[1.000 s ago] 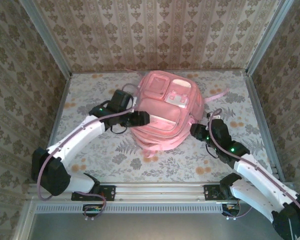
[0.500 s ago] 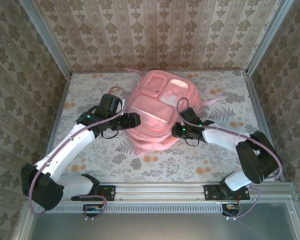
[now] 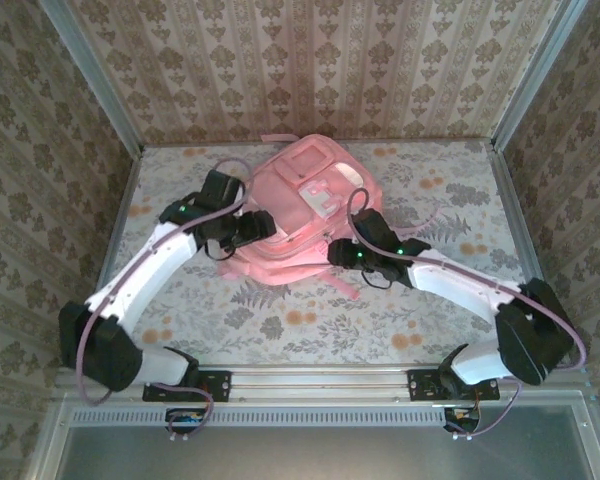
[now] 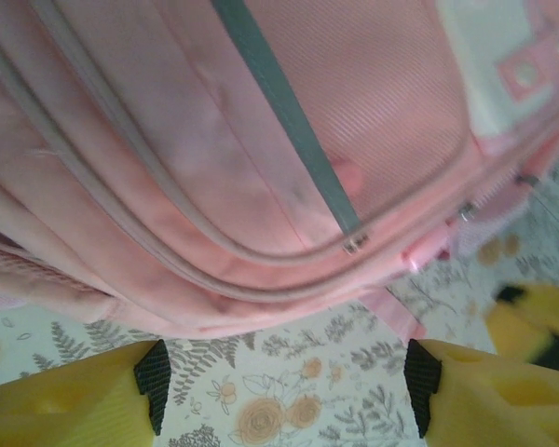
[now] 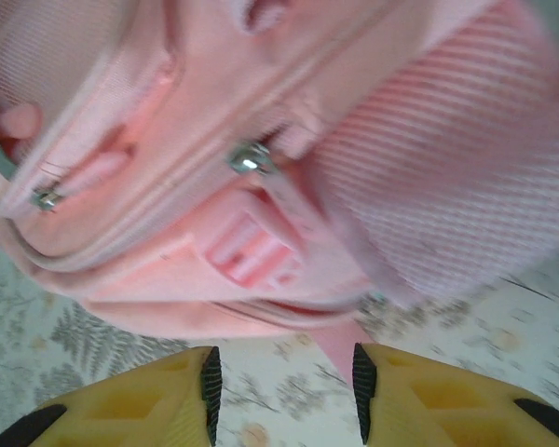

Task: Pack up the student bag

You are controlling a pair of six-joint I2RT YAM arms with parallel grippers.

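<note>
The left end effector (image 4: 284,389) is open, its yellow fingers (image 4: 65,400) set wide apart over the bare floral bench (image 3: 310,320), just short of the near edge of the student bag (image 3: 302,205). The right end effector (image 5: 281,382) is open too, with nothing clamped. A pink strap (image 5: 340,346) may reach between its tips, though blur leaves that unsure. The bag lies pockets-up at the bench's middle rear, between both arms.
</note>
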